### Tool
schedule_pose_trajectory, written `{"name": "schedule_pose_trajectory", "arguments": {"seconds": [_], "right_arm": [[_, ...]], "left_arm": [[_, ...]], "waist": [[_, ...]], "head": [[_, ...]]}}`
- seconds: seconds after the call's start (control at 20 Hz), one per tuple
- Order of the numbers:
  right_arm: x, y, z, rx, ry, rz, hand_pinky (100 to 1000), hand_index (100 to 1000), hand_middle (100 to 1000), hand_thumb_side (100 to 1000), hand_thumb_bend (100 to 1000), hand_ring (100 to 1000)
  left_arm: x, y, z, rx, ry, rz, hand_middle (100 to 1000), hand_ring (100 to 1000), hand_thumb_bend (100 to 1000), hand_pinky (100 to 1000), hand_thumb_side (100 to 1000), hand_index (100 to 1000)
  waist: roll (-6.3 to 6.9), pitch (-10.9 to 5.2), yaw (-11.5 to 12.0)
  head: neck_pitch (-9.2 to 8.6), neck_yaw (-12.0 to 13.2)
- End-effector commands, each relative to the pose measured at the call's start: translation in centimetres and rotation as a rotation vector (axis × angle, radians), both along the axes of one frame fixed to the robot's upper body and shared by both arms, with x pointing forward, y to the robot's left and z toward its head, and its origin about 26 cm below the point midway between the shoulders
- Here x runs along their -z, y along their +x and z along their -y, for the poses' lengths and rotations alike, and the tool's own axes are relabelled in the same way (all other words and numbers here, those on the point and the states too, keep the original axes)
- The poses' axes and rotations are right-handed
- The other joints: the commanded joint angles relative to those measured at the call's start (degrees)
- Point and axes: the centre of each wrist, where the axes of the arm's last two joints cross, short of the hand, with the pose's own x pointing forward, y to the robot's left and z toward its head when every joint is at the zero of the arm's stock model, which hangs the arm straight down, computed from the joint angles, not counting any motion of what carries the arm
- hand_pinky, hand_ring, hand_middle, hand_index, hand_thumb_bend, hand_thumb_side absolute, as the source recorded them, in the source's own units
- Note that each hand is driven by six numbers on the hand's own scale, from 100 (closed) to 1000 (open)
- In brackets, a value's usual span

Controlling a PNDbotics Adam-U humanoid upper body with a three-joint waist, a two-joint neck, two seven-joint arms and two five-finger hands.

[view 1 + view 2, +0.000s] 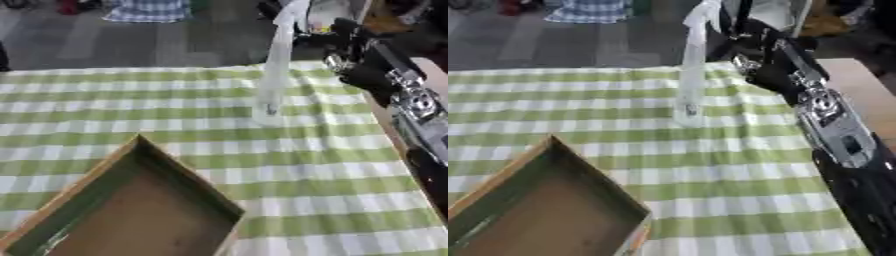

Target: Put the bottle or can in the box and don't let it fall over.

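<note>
Bottle: tall, slim, clear plastic bottle (273,70) stands upright on the green-and-white checked cloth of the worktop (131,115), towards the far right, well apart from the box.
Box: open brown cardboard box with a green-lined inner wall (131,210) sits at the near left, mouth up, nothing visible inside.
Right hand: black right hand (750,42) is up at the bottle's top end, beside or touching it; whether its fingers are curled round the neck I cannot tell.
Left hand: not visible.
Handling, as a judgement: looks empty, so light; thin walls probably flex and feel slick; tall on a narrow base, so tippy.
Hold: better around mid-body than the top, kept vertical, set down flat on the box floor.
</note>
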Motion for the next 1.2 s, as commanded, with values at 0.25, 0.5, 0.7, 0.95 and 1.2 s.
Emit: {"name": "schedule_pose_trajectory", "arguments": {"seconds": [0.25, 0.5, 0.7, 0.95, 1.2], "right_arm": [[-1.2, 0.0, 0.0, -0.006, -0.043, 0.006, 964, 1000, 1000, 456, 100, 1000], [-1.0, 0.0, -1.1, 0.007, -0.062, 0.004, 963, 1000, 1000, 518, 100, 1000], [-0.6, -0.3, -2.6, -0.004, -0.086, 0.002, 964, 1000, 1000, 531, 100, 1000], [-0.4, -0.8, -3.4, -0.024, -0.082, 0.006, 963, 1000, 1000, 522, 100, 1000], [-0.4, -1.4, -4.0, -0.029, -0.09, 0.01, 963, 1000, 1000, 505, 100, 1000]], "left_arm": [[-1.0, 0.0, -0.3, 0.01, 0.033, 0.019, 789, 604, 172, 1000, 849, 789], [-0.9, 0.1, -0.3, 0.014, 0.033, 0.016, 789, 605, 179, 1000, 852, 789], [-0.9, 0.1, -0.2, 0.019, 0.032, 0.015, 789, 606, 180, 1000, 852, 789], [-0.8, 0.1, -0.3, 0.017, 0.031, 0.012, 790, 607, 180, 1000, 854, 789], [-0.8, 0.1, -0.2, 0.022, 0.032, 0.011, 791, 607, 181, 1000, 855, 789]], "waist": [[-0.07, -1.06, 0.2], [-0.19, -1.13, -0.1], [-0.3, -1.35, -0.3], [-0.41, -1.29, -0.3], [-0.5, -1.14, -0.5]], "head": [[0.32, -0.1], [0.77, 0.1], [1.15, 0.3], [1.44, 0.5], [1.71, 0.7]]}}
